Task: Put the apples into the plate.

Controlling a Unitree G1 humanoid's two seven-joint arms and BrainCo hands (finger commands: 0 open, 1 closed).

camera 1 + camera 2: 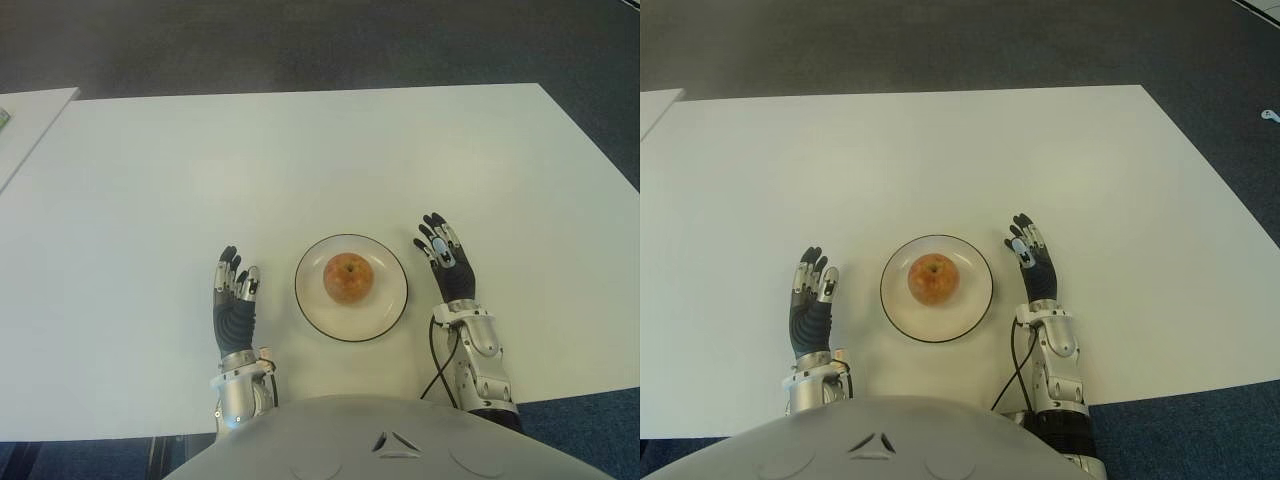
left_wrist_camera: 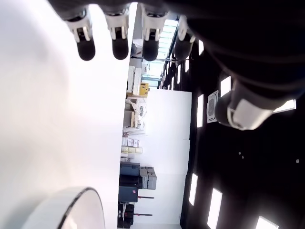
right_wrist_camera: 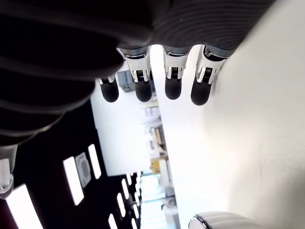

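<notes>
White table (image 1: pixel 300 160), dark carpet beyond — one apple (image 1: pixel 347 277) sits near the middle of a black-rimmed plate (image 1: pixel 391 312), which lies between the two hands. Left hand (image 1: pixel 234 300) just to one side of the plate, right hand (image 1: pixel 446 262) just to the other; both show fingers extended and relaxed, holding nothing. Risk, as a judgement — either hand sweeping inward could knock the rim, shifting the plate or rolling the apple out; no other apple is in view.
</notes>
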